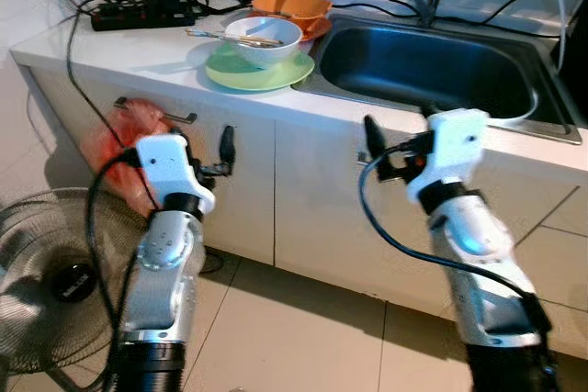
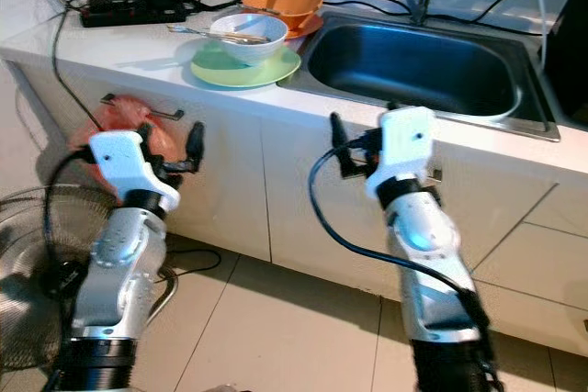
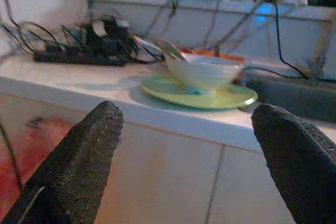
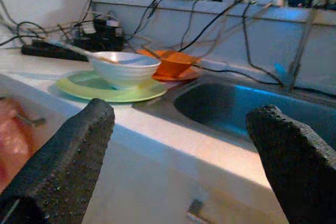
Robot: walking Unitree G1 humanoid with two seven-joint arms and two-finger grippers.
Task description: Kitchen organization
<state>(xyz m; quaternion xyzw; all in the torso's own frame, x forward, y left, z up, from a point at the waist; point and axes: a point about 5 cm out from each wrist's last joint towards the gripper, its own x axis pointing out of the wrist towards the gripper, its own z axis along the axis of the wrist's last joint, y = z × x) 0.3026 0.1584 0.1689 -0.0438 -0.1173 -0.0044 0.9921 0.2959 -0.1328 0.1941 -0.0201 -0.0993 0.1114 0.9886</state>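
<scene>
Left wrist view puts your left gripper (image 3: 184, 156) nearest, its two black fingers (image 3: 79, 161) spread wide with nothing between them, held in front of the cabinet doors below the counter edge. Your right gripper (image 4: 178, 156) is likewise splayed and empty, level with the cabinet front under the sink (image 1: 423, 66). From the head camera you see both silver arms raised side by side, left gripper (image 1: 223, 151) before the left cabinet door, right gripper (image 1: 375, 146) near the middle of the cabinets. Behind your left arm a red plastic bag (image 1: 124, 144) hangs from a cabinet handle, and a floor fan (image 1: 46, 273) stands low to your left. Up on the white counter (image 1: 119, 52), above and beyond both grippers, a green plate (image 1: 262, 71) carries a white bowl (image 1: 264, 39) with a utensil (image 1: 234, 39) lying across it; the plate sits just beside the sink's left edge. Behind it you find an orange bowl (image 1: 294, 6) on an orange plate. Farther back, a black power strip (image 1: 142, 16) and tangled cables lie along the wall.
</scene>
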